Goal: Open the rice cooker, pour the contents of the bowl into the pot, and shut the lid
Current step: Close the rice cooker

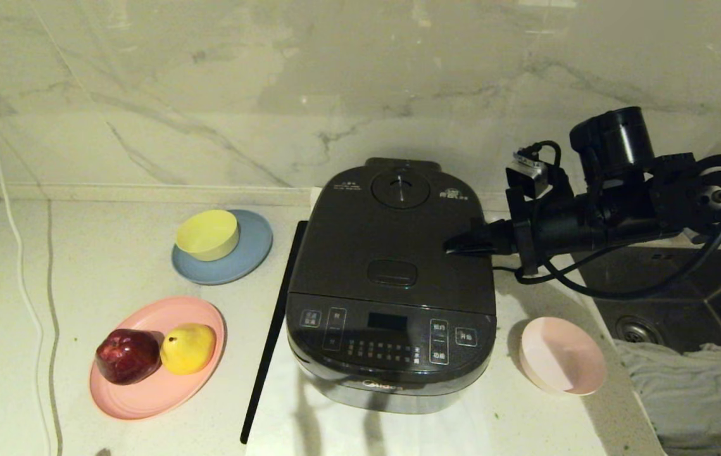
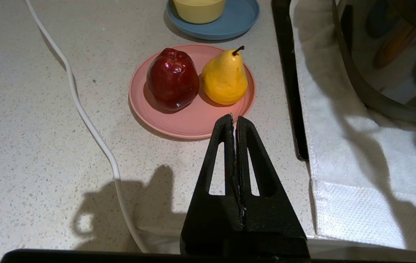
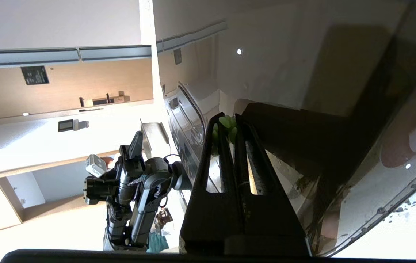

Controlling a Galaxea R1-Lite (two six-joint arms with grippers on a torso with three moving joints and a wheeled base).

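Observation:
The dark rice cooker (image 1: 390,342) stands on a white cloth with its lid (image 1: 360,247) down, so the pot is hidden. My right gripper (image 1: 452,246) is shut, its tip resting at the lid's right side, level with the oblong release button (image 1: 392,272). A few green bits of the contents (image 3: 226,122) cling to the fingertips of that gripper (image 3: 229,118). The pale pink bowl (image 1: 563,364) sits on the counter right of the cooker and looks empty inside. My left gripper (image 2: 235,118) is shut and empty, low over the counter in front of the pink plate.
A pink plate (image 1: 151,392) carries a red apple (image 1: 127,356) and a yellow pear (image 1: 188,347). Behind it a yellow bowl (image 1: 207,234) sits on a blue plate (image 1: 252,250). A white cable (image 1: 21,278) runs along the left. A sink (image 1: 670,285) with a grey cloth (image 1: 695,392) lies right.

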